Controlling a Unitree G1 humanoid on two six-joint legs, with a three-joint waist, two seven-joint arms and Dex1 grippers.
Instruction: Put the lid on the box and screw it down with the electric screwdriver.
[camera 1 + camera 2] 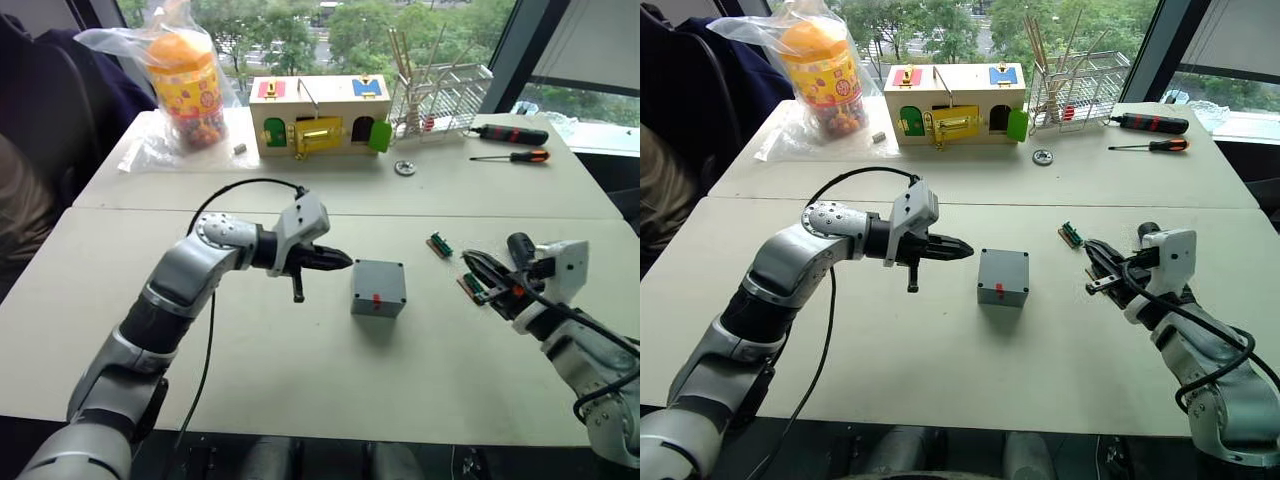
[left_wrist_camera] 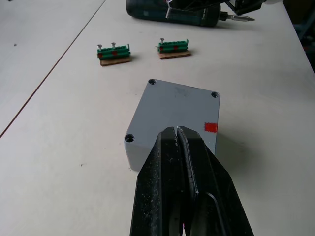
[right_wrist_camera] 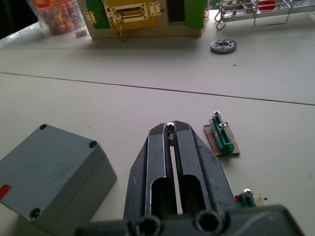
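left claw (image 1: 338, 263) closed, empty, just left of the box (image 1: 378, 288) | box mid-worktop (image 1: 300, 400), lid (image 2: 172, 110) on it, red mark facing the robot | right claw (image 3: 170, 129) pinching a small screw (image 3: 170, 127), right of box | electric screwdriver (image 2: 177, 11) beyond box, by right claw

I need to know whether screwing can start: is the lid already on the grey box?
On. The lid sits flush atop the box, corner screw holes showing.
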